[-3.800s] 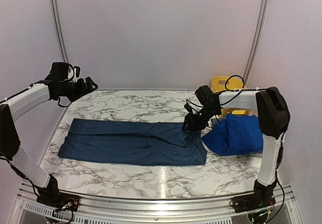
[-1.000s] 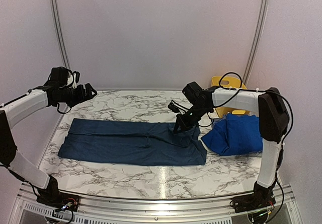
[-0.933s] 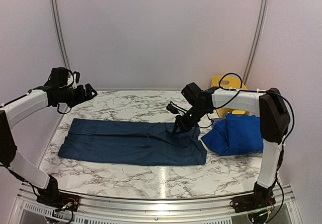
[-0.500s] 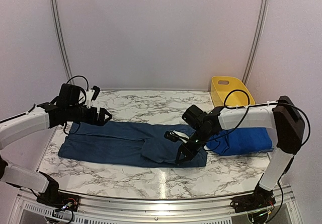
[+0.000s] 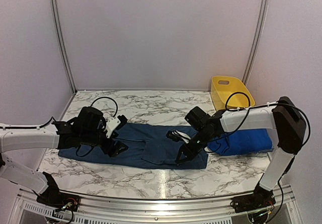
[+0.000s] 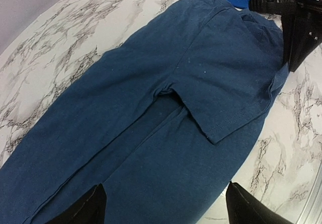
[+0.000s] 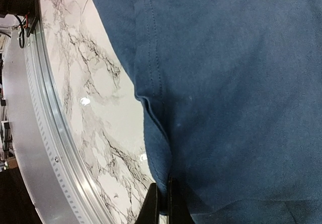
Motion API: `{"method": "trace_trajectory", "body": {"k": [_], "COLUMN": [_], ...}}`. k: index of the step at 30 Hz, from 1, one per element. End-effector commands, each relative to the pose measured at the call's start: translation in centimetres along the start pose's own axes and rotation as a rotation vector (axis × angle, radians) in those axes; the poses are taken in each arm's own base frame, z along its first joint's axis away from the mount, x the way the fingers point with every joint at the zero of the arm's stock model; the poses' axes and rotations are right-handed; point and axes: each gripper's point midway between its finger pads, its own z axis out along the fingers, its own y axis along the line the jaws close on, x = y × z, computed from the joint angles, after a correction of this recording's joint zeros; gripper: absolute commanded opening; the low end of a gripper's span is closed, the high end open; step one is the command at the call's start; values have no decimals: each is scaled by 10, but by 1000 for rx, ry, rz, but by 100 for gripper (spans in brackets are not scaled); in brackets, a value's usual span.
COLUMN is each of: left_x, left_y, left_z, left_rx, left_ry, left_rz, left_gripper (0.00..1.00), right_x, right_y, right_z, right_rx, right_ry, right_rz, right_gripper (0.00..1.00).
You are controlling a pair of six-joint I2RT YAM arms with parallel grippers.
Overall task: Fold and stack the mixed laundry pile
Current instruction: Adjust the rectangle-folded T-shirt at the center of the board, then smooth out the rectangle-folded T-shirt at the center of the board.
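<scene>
- Dark denim-blue garment [image 5: 146, 143]: lies spread across the marble table [image 5: 151, 176], with its right end folded back onto itself.
- Right gripper [image 7: 162, 194]: fingers pinched together on the folded layer's edge (near side of the table).
- Left gripper [image 6: 165, 194]: fingers spread wide over the garment's left half, holding nothing.
- Royal-blue garment [image 5: 249, 139]: bunched just right of the dark one.

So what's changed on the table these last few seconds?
The right arm, jaws shut on the far right corner of the dark blue garment, dragged it toward the near edge, folding a flap over. The left arm swung down from mid-air to hover over the garment, jaws open. The royal-blue garment and yellow tub stayed put.
</scene>
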Motion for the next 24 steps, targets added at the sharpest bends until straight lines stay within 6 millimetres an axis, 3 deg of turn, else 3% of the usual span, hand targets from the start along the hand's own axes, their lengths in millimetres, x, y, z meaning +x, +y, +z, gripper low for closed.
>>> {"method": "trace_trajectory", "body": {"k": [1,9,11,15,19,24], "left_x": [-22,-21,-21,-16,-14,-11], "left_y": [5,31,37,62,79,93], "left_z": [10,20,19,14,8,11], "left_rx": [-41,-164,-193,-284,-304,-319], "left_ry": [-72,-46,-47,-21,0,45], "left_rz": [9,-91,-126,-274,-382,-475], "left_gripper": [83,82,82,90,99,99], "right_x": [-30,-76,-84,-76,-75,-69], "right_y": [-3,-49,-60,-86,-98,-104], "right_z": [-21,-29,-26,-25,-52,-82], "right_rx": [11,130,171,281,351,409], "right_ry": [-89,-111,-98,-35,-80,-122], "right_rz": [-13,14,22,73,155,233], "right_gripper": [1,3,12,31,44,46]}}
